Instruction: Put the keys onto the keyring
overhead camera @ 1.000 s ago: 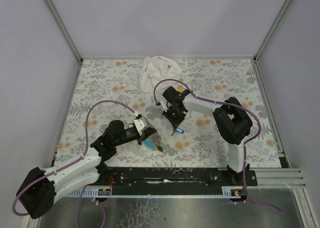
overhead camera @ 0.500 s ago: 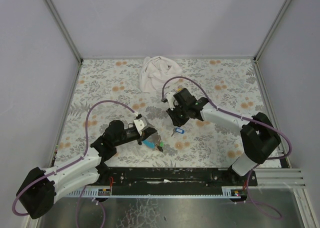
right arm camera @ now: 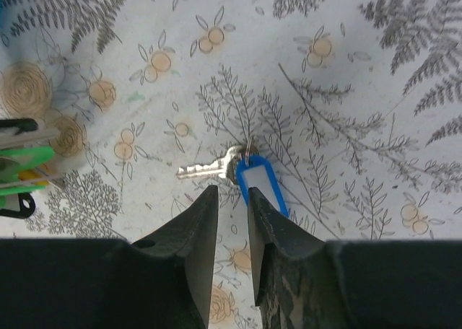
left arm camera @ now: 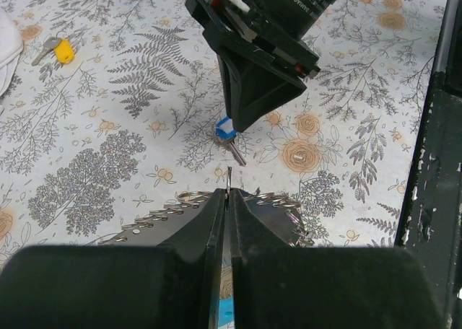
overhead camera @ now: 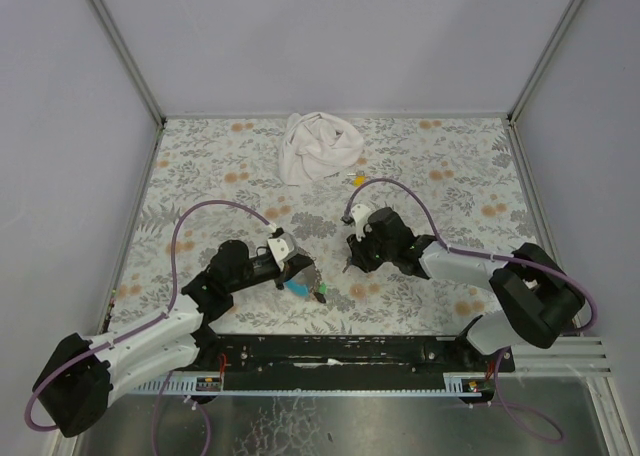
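Left gripper (left arm camera: 227, 195) clamped, apparently on keyring (left arm camera: 263, 195), near front edge of counter (overhead camera: 460, 166); right gripper (right arm camera: 231, 193) narrowly parted over blue key (right arm camera: 261, 187).

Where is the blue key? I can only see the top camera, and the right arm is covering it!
Observer: On the right wrist camera, the blue key lies flat on the table, just past the tips of the right fingers.
Operator: Did it get grabbed?
Observer: No. That view shows the right fingers a little apart, with nothing between them.
Operator: What about the other arm?
Observer: The left wrist camera shows the left fingers shut on the keyring, with a thin bit of metal poking up between them.
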You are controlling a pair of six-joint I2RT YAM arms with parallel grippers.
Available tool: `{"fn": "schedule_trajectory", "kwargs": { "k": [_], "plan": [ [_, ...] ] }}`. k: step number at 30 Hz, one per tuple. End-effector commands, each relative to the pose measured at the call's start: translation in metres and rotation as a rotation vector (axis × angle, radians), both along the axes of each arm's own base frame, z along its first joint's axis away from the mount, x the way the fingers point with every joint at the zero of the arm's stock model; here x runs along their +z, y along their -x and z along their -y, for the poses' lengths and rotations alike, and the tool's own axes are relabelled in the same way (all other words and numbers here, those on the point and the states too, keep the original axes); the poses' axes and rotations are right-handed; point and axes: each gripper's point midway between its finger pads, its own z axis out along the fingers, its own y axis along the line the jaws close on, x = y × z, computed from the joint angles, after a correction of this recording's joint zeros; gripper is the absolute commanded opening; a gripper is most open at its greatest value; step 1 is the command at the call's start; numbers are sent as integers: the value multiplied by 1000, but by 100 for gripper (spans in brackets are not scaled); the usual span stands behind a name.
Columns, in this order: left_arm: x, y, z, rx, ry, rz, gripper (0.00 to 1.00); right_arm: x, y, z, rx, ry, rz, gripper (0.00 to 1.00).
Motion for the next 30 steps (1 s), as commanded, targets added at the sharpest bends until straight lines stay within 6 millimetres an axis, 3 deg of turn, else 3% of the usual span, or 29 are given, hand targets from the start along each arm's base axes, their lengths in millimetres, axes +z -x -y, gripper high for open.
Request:
{"fn": "schedule_trajectory", "kwargs": {
  "k": [1,16,30],
  "plan": [
    [11,-6,1,16,35,35,0,36,-30,-25,-18,-132,168,30],
    [9,-5,2,12,30,29,0,11,-30,-26,-8,8,42,28],
    [10,-6,2,11,30,29,0,1,-32,-22,-17,89,34,22]
  ]
}}
